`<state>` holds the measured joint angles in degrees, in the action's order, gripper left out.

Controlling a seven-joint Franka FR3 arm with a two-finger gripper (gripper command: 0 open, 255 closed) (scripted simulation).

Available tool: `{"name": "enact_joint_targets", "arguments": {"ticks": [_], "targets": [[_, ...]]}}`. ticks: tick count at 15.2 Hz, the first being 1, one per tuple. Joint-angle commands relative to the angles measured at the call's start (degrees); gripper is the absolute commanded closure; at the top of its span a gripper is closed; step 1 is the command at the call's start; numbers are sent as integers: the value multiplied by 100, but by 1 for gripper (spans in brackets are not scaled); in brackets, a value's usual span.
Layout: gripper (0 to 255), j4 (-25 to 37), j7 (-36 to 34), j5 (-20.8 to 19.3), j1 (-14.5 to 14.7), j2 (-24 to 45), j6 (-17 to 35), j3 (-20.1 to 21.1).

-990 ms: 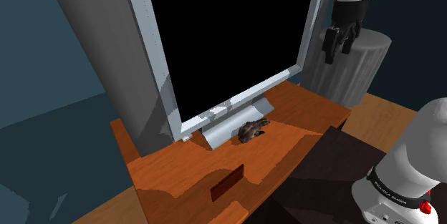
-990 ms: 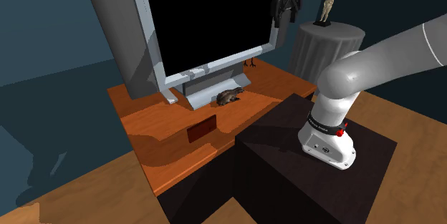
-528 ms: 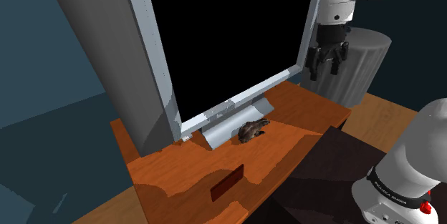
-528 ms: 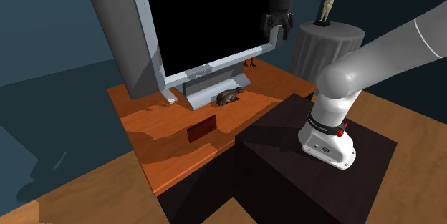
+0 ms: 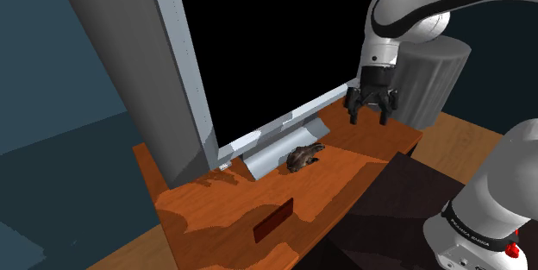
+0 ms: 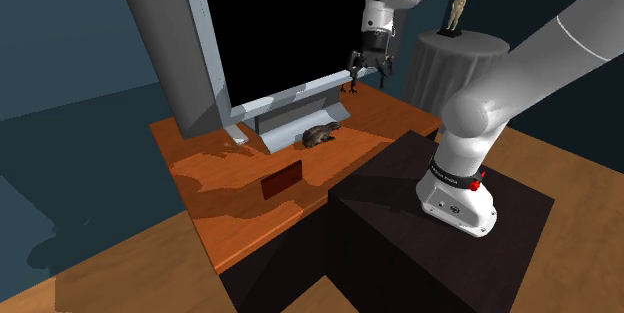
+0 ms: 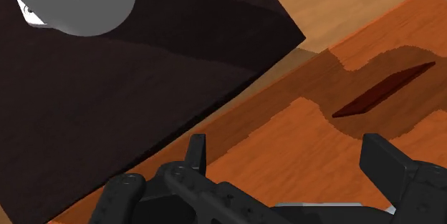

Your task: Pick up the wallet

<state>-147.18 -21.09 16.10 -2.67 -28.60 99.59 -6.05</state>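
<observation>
the wallet [image 5: 274, 222] stands upright on its long edge on the wooden surface [image 5: 349, 139], close to its near edge and toward the shoulder view's left, well in front of the monitor [image 5: 276, 44]. it is a thin dark red-brown slab. its long axis runs about parallel to that near edge and to the monitor's foot, so its short ends point toward the shoulder view's lower left and upper right. a small brown animal figure [image 5: 302, 156] sits between it and the monitor's foot, apart from it.

over the last second the arm [image 5: 405, 9] has swung down and leftward in the shoulder view, away from the grey cylinder [image 5: 431, 70]. the jaws now hang over the far right corner of the surface, just off the monitor's lower corner. they stand wide apart and hold nothing. the wallet has not been touched or shifted.

i judge this to be the approach, barely begun. the jaws are well apart from the wallet, with the figure roughly on the way. in the wrist view the wallet [image 7: 385, 89] shows ahead, past one finger [image 7: 383, 162]. the jaws will likely need to close across its thickness.
</observation>
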Motion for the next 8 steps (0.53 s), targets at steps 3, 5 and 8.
{"name": "enact_joint_targets", "arguments": {"ticks": [3, 5, 8], "targets": [[0, -280, -292, 920, 104, 664, 607, -60], [0, -388, -343, 1434, 184, 1027, 900, -92], [0, -492, -313, 2315, 335, 1622, 1297, -119]]}}
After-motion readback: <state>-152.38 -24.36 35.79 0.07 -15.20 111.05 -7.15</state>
